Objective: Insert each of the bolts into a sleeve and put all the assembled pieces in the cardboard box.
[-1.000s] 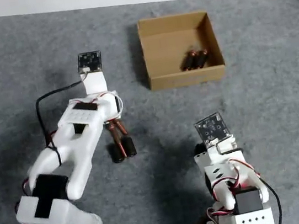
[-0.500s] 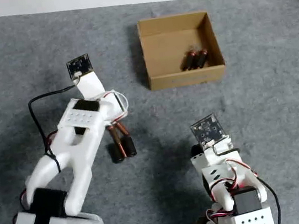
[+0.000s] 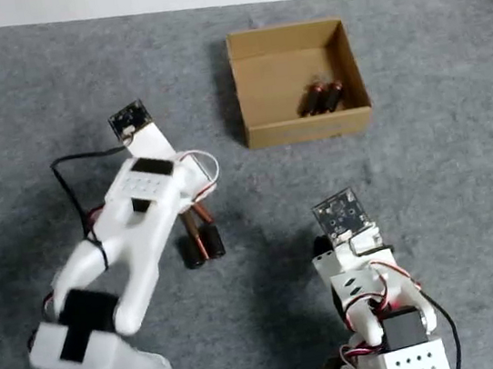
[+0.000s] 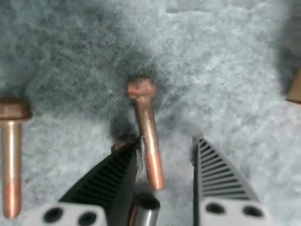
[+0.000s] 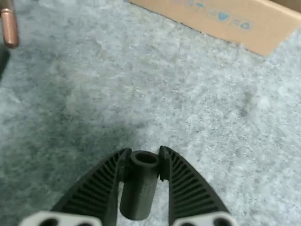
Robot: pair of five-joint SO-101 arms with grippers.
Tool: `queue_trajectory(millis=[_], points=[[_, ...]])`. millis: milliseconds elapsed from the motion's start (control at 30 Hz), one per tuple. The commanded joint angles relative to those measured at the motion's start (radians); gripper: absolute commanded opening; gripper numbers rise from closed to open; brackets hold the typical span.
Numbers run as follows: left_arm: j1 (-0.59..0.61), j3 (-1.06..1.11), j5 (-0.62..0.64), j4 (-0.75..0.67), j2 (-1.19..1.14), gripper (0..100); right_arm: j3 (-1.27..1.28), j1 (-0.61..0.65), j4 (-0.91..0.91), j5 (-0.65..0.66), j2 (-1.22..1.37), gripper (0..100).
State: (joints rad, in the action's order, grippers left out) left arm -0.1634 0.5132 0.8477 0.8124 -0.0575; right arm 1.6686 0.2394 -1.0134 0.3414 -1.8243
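My left gripper (image 4: 167,143) is open and low over the carpet, with a copper bolt (image 4: 146,136) lying between its fingers, close to one finger (image 4: 113,174). A second bolt (image 4: 11,150) lies parallel to it off to one side. From above, the left arm (image 3: 138,227) covers part of these bolts (image 3: 196,233), whose near ends lie beside black sleeves. My right gripper (image 5: 143,153) is shut on a black sleeve (image 5: 138,188), held just above the carpet. The cardboard box (image 3: 254,78) stands at the back with two assembled pieces (image 3: 322,98) inside.
Grey carpet covers the whole table. The box's near wall (image 5: 221,19) lies ahead of the right gripper, and a bolt's tip (image 5: 9,28) shows off to its side. Open carpet lies between the two arms and in front of the box.
The left arm's wrist has turned, and its fingers have moved slightly to the right over the bolts. The right arm has shifted slightly left, still holding the sleeve.
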Motion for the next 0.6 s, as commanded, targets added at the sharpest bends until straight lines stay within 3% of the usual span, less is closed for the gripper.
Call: queue_trajectory(millis=[0,233,567], points=[[0.021,-0.125,0.041,0.049,-0.099,18,0.021,0.005,0.039,-0.009,-0.008,0.5],[0.093,-0.285,0.057,0.157,-0.223,18,0.021,0.005,0.041,-0.009,-0.008,0.5],[0.068,-0.355,0.057,0.193,-0.334,16,0.022,0.005,0.041,-0.009,-0.008,0.5]])
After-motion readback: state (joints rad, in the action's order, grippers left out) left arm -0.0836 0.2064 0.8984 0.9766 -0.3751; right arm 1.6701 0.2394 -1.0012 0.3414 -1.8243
